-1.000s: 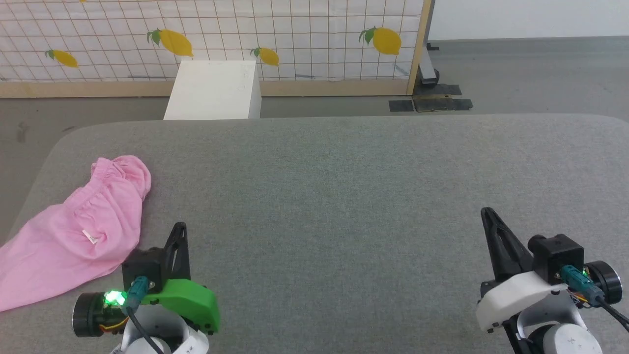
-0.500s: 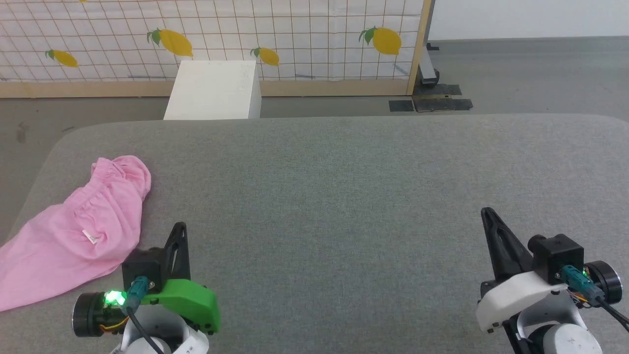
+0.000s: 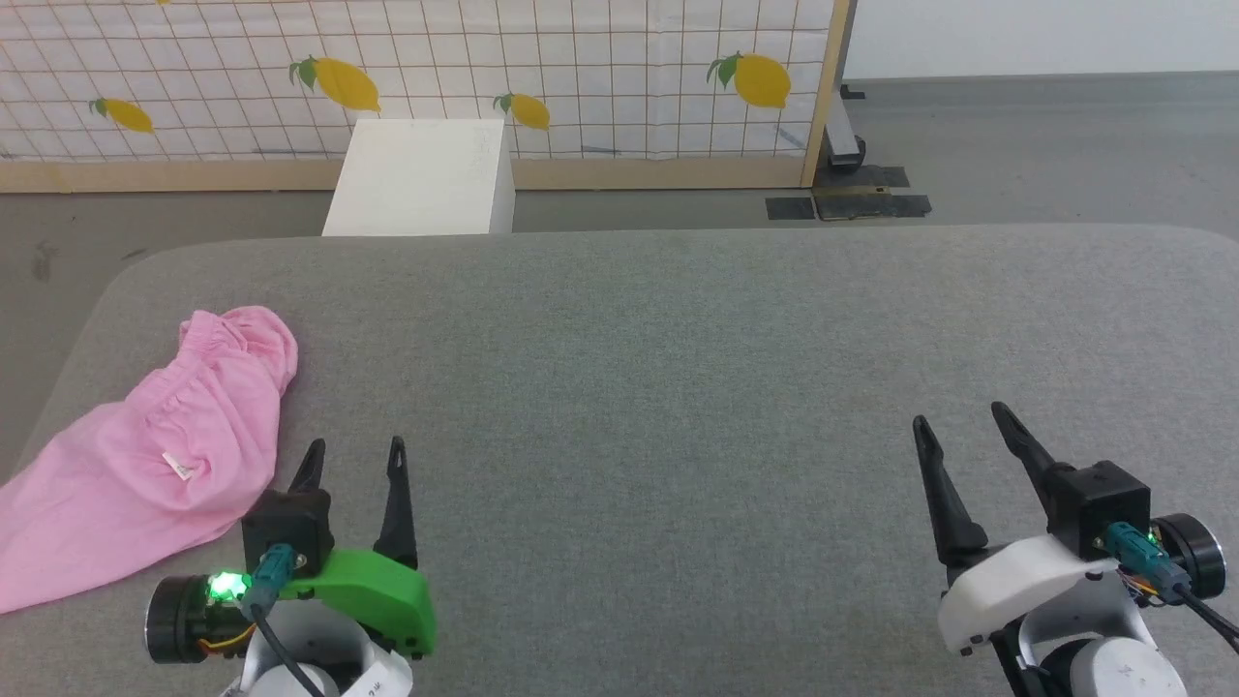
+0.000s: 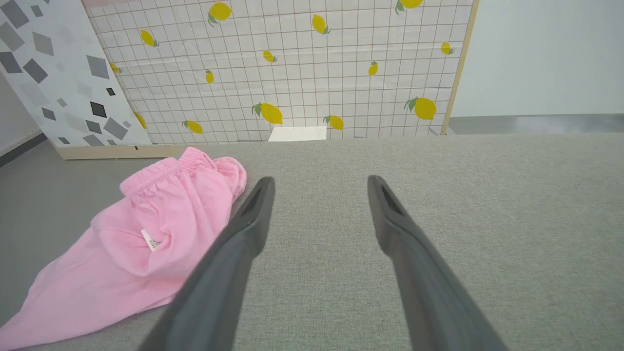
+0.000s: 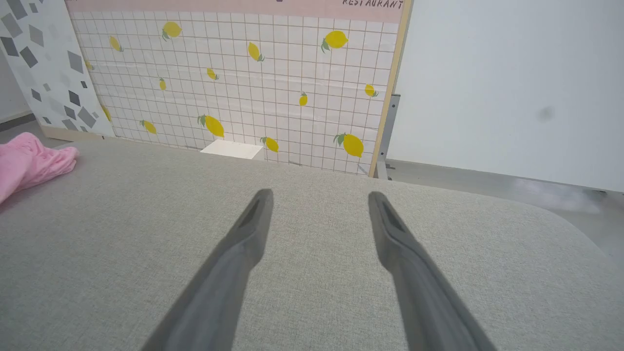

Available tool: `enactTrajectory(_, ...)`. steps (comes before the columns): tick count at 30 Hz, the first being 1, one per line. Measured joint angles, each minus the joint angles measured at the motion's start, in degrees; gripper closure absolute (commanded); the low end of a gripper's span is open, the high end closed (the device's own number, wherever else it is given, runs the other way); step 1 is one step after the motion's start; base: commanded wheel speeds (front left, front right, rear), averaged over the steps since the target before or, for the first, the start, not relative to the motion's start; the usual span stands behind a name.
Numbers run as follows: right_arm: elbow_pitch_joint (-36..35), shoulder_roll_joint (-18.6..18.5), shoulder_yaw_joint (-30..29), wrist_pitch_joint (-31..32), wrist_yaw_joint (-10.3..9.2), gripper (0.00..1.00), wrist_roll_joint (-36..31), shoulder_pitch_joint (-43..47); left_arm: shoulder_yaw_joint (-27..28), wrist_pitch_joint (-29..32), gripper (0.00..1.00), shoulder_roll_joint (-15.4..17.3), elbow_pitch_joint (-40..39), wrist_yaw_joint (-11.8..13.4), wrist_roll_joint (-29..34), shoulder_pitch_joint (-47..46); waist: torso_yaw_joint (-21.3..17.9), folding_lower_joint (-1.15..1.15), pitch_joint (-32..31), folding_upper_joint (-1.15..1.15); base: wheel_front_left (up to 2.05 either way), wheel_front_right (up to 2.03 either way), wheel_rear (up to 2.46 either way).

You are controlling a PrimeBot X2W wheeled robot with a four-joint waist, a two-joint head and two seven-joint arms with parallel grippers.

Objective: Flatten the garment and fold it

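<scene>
The pink trousers [image 3: 145, 455] lie bunched near the worktop's [image 3: 678, 368] left edge; the left gripper [image 3: 354, 445] and right gripper [image 3: 959, 416] are both spread, empty; a one-layer pinch could drag them off.

Both hands have opened. In the two earlier moments the left hand [image 3: 355, 447] held its two dark fingers pressed together like a single blade. Now they stand apart, with the grey table [image 3: 678, 387] showing between them. The right hand [image 3: 958, 418] has done the same, its fingers spread in a narrow V. The left hand's outer finger has come nearer the edge of the pink trousers [image 3: 145, 455].
</scene>
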Motion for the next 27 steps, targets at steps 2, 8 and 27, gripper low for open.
enactTrajectory(2,0.20,0.00,-0.09,-0.09,0.00,0.00,0.00,0.00,-0.37,-0.12,0.00,0.00,0.46,0.00,-0.13,-0.02,-0.01,0.00,0.01,0.00,0.00,0.00,0.00)
enactTrajectory(8,0.70,0.00,-0.25,-0.79,0.00,0.00,0.00,-0.01,-0.99,-0.88,0.00,0.00,1.44,0.11,-0.53,-0.15,-0.02,0.00,0.02,0.00,0.00,0.00,0.00)
enactTrajectory(27,2.36,0.00,-0.96,-3.10,0.00,0.00,1.10,-0.20,-2.47,-3.12,0.00,0.00,3.12,1.19,-2.36,-0.88,-0.04,0.00,0.04,0.00,0.00,0.00,0.00)
